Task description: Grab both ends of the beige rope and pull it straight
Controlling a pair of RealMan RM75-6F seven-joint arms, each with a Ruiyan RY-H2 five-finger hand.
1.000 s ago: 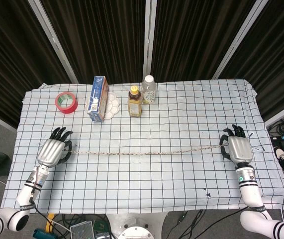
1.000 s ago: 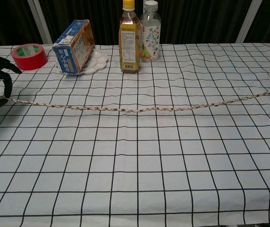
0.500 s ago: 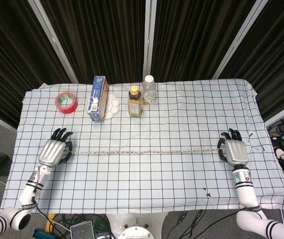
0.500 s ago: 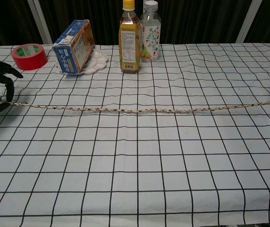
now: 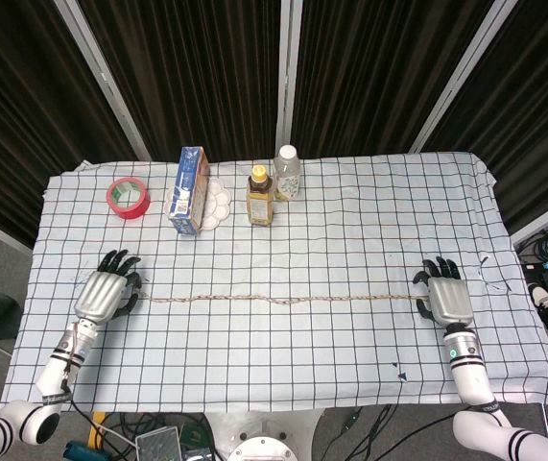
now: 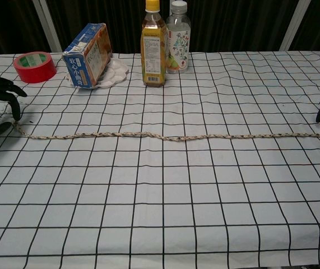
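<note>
My left hand [image 5: 104, 292] and right hand [image 5: 443, 296] are resting with fingers spread, gripping nothing, beside the braided beige rope [image 5: 278, 300] lying from nine to three o'clock, so any careless lifting risks dragging it crooked.

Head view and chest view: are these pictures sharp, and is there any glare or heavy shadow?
Head view: even light, sharp, no glare on the checked tablecloth. Chest view: also sharp, soft shadows only, beige rope crisp; each robot hand is cut off by the frame edges.

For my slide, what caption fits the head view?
Beige braided rope lying straight on checked tablecloth between two robot hands.
</note>
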